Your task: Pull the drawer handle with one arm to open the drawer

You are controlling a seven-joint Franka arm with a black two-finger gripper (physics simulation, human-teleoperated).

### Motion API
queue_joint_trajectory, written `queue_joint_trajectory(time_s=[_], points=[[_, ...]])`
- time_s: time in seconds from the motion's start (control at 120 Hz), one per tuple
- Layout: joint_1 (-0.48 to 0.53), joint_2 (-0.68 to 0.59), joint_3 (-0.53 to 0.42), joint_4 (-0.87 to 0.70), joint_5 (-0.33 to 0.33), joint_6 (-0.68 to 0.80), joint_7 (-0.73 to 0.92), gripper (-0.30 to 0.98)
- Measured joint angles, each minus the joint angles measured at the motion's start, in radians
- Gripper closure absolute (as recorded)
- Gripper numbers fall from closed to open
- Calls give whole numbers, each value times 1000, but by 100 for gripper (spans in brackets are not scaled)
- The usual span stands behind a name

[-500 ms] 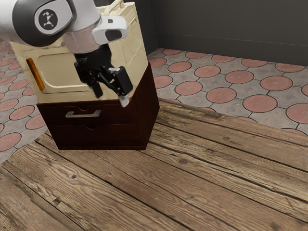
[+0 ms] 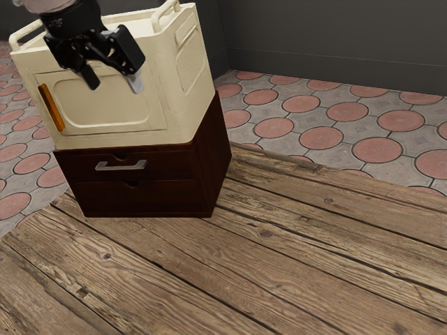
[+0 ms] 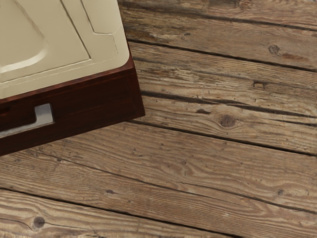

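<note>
The gripper [image 2: 113,83] hangs high in the exterior view, its two fingers spread well apart, with an open gap between the tips. One finger ends in a pale tip (a light grey one, easy to pick out against the black).

Behind the gripper in that view is the front of a cream box [image 2: 115,112], with an orange strip [image 2: 51,108] down toward the exterior view's left of the fingers. A rounded rail [image 2: 166,12] rises from the box's top, toward the exterior view's right of the gripper.

The drawer handle [image 2: 122,165], a grey metal bar, lies below the gripper and well apart from it. It is fixed to the front of the upper drawer [image 2: 171,167], which sits shut, flush with the dark red-brown cabinet [image 2: 214,157] beneath the box. The lower drawer [image 2: 140,199] is farther below the gripper, also flush.

In the wrist view, one end of the handle appears off to one side of where the hand points, near a lower corner of the cabinet. Wooden planks [image 2: 279,265] spread out beneath the hand and past that corner, while patterned tiles [image 2: 302,105] lie beyond the planks.
</note>
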Motion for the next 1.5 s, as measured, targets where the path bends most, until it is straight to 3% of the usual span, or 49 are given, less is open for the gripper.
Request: queue_joint_trajectory(time_s=[0.258,0.467,0.617,0.758,0.942,1.5], points=[[-28,11,-1,5,1,-29,-450,0],[-51,8,2,-4,2,-31,-717,0],[-69,-102,67,-224,-14,42,-858,0],[-25,-206,120,-467,-32,170,-961,0],[-24,-275,161,-645,-38,340,-1064,0],[-24,-270,295,-893,-39,758,-1234,0]])
